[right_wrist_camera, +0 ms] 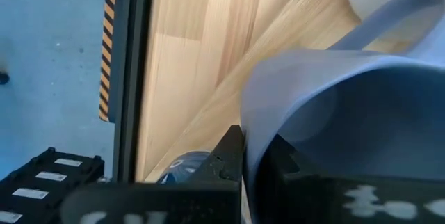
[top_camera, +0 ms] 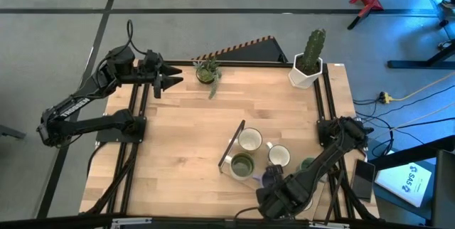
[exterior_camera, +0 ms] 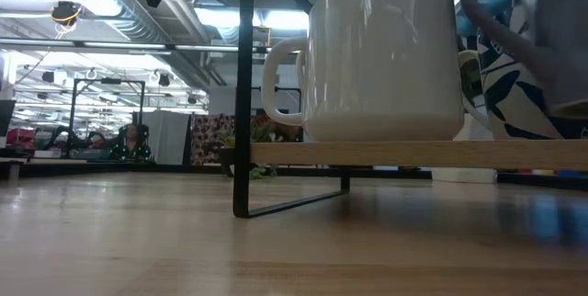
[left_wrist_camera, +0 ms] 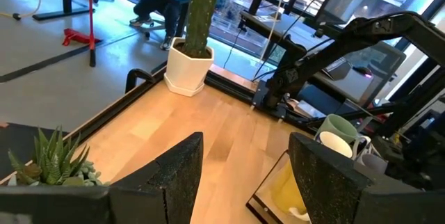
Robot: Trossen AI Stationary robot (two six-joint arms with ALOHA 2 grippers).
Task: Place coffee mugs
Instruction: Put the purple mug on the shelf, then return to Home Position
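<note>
A small wooden stand on a black wire frame (top_camera: 232,151) sits at the table's near right. A white mug (top_camera: 249,140) and an olive green mug (top_camera: 242,165) rest on it. Another white mug (top_camera: 279,156) and a teal mug (top_camera: 307,163) stand just to their right. In the low view one white mug (exterior_camera: 381,57) stands on the stand's board (exterior_camera: 413,153). My right gripper (top_camera: 274,186) is shut on the lavender mug (top_camera: 269,178) at the near edge. My left gripper (top_camera: 170,80) hangs open at the far left, near the leafy plant (top_camera: 207,70). My right gripper holds the lavender mug by its rim wall (right_wrist_camera: 259,123), pinched with one finger (right_wrist_camera: 231,153) outside the wall and the other inside the hollow. In the low view the mug (exterior_camera: 528,29) shows lifted clear of the table, above the stand's board.
A white angular pot with a cactus (top_camera: 308,62) stands at the far right corner, and the small leafy plant sits at the far edge. Black frame rails (top_camera: 328,108) run along the table's sides. Bare wood (top_camera: 178,144) covers the middle and left.
</note>
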